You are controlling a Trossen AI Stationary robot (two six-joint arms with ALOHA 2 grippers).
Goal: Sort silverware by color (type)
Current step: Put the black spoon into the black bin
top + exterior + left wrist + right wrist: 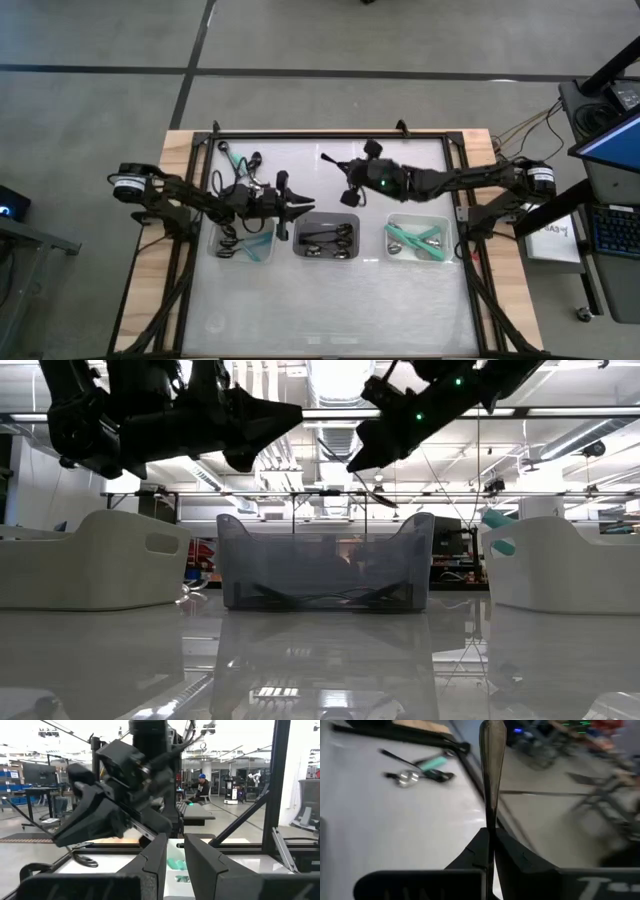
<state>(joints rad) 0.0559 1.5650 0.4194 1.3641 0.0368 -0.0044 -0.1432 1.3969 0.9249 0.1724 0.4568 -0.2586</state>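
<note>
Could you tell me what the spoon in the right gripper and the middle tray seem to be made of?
The spoon, pinched in the shut right gripper, looks like polished metal: grey, with a bright glint along its handle. The middle tray looks like translucent smoky plastic: the cutlery inside shows dimly through its wall.

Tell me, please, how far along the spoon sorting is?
Well along: all three trays hold spoons, the right one green spoons. The right gripper holds a silver spoon above the table. A few loose spoons remain at the far left. The left gripper holds nothing.

Three trays (324, 238), perhaps twenty spoons (415, 241)
</note>
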